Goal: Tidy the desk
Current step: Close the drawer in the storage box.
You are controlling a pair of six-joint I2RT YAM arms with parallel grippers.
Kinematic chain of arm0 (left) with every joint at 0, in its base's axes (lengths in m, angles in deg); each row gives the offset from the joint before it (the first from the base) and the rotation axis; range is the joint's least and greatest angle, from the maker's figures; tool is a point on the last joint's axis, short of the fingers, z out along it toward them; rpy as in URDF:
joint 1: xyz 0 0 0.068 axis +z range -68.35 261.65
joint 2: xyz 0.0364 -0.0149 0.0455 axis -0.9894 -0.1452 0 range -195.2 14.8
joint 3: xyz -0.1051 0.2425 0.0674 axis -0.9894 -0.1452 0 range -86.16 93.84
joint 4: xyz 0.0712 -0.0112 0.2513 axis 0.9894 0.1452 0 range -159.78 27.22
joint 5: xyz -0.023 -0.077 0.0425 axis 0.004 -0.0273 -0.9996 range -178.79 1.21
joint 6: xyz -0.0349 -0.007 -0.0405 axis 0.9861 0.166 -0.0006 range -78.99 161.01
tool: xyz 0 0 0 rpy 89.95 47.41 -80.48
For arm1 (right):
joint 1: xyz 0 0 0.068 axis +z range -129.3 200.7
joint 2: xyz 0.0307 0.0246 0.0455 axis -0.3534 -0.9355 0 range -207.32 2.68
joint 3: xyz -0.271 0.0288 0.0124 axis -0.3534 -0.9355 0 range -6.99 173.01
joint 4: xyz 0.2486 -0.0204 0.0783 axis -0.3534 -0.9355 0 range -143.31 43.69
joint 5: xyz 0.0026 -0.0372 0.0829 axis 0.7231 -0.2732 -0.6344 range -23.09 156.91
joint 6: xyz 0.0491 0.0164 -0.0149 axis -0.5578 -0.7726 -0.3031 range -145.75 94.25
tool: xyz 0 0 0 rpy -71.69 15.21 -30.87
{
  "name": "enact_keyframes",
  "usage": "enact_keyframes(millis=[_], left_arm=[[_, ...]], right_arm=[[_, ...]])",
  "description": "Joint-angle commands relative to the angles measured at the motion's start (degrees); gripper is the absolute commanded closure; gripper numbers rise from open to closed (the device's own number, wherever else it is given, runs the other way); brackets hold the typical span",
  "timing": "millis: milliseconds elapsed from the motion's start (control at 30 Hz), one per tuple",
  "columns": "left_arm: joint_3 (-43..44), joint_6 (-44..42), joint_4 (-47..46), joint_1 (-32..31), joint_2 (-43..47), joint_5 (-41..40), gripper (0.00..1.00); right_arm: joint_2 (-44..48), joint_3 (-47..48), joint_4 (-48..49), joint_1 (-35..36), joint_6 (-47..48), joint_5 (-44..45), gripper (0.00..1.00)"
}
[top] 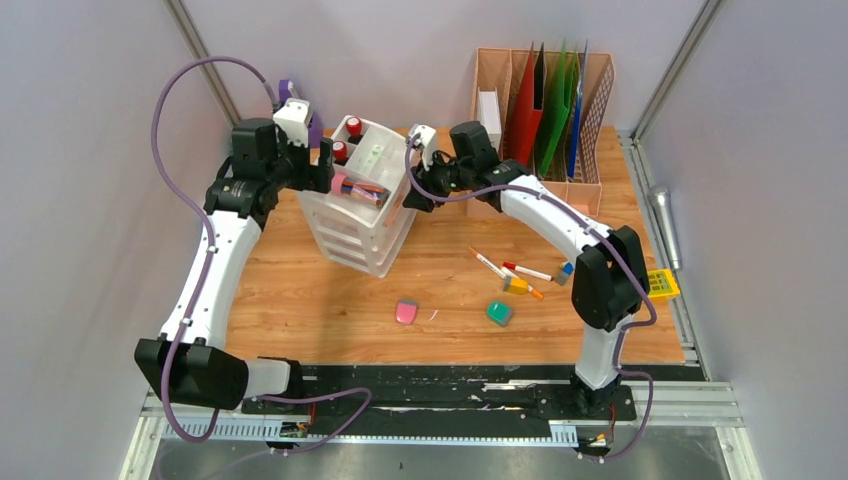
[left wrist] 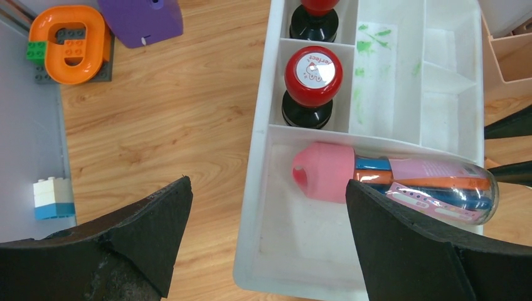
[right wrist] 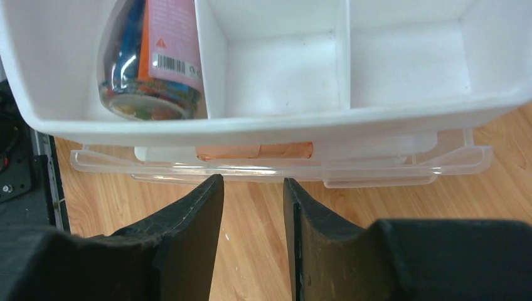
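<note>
We find the desk between grey walls, with a white drawer organizer at its rear centre. The left gripper hangs fully spread and empty above the tray holding a pen jar. The right gripper, narrowly parted and empty, faces the organizer's drawer front. Loose markers, a pink block and a green block lie nearer the bases. A file rack stands behind the right arm.
</note>
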Motion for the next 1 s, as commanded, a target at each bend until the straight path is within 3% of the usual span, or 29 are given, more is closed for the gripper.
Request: enact_keyframes(millis=[0,367,500,700,967], left_arm=[[-0.86,1.31,-2.60,0.25,0.28,1.95,0.00],[-1.15,2.60,-3.00,0.25,0.10,2.56,0.00],[-0.61,1.99,-3.03,0.27,-0.59,1.77,0.00],[2.96,0.03,-0.60,0.32,-3.32,0.32,0.01],[5.97,-1.46,1.57,0.34,-5.75,-1.60,0.12]], right_arm=[[-2.55,3.27,7.16,0.56,-5.89,-3.56,0.58],[-5.19,2.56,9.77,0.74,-6.73,-2.88,0.54],[-3.39,-0.09,10.55,0.66,-7.61,-2.41,0.46],[1.70,-6.89,14.07,-0.27,-15.38,-0.57,0.23],[3.92,-11.35,16.07,-0.73,-20.42,0.43,0.16]])
